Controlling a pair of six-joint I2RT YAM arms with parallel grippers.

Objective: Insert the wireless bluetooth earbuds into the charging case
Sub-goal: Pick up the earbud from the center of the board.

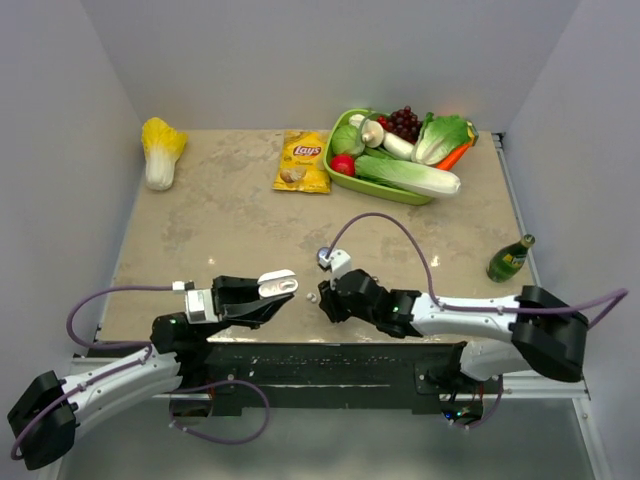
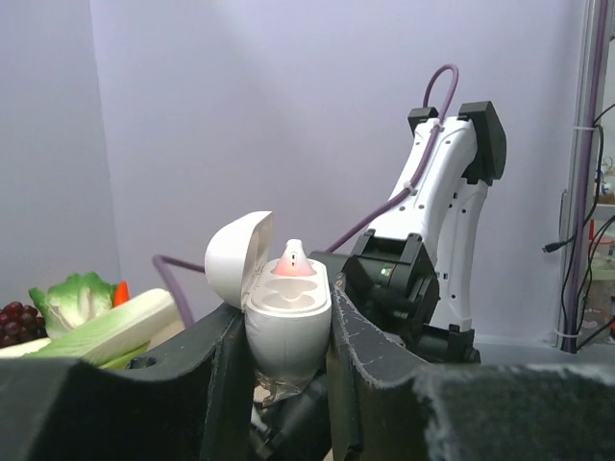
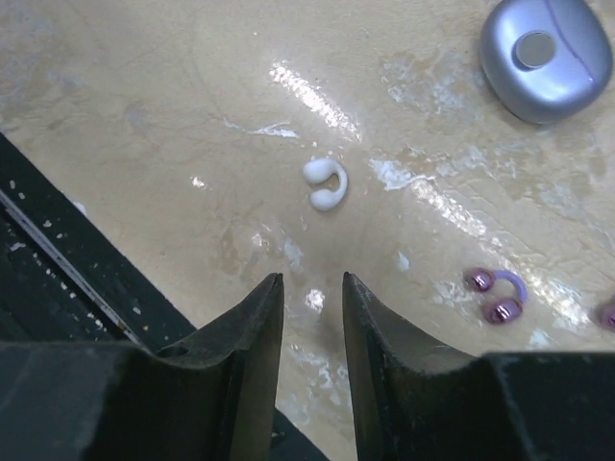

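Confirm that the left end effector (image 2: 286, 370) is clamped on the lower body of the white charging case (image 2: 288, 307), holding it upright and clear of the tabletop (image 3: 144, 96). The lid (image 2: 235, 259) is hinged back, so the wells face upward for loading from above. One earbud (image 2: 293, 261) already sits in the case, its tip standing above the rim. The other well appears vacant.

Locate the loose white earbud (image 3: 325, 182) on the tabletop just beside the case, between it and the right end effector (image 3: 312, 288). That end effector hangs low over the tabletop with its fingers parted by a narrow gap and nothing between them. The earbud lies ahead of the fingertips, not within them.

A purple earbud (image 3: 496, 293) and a closed purple-grey case (image 3: 545, 53) lie farther from the white case.

The narrow finger gap probably suits so small a part. Expect a glossy, curved bud to slip or skid if pinched off-centre, so align the fingers across its body before closing.
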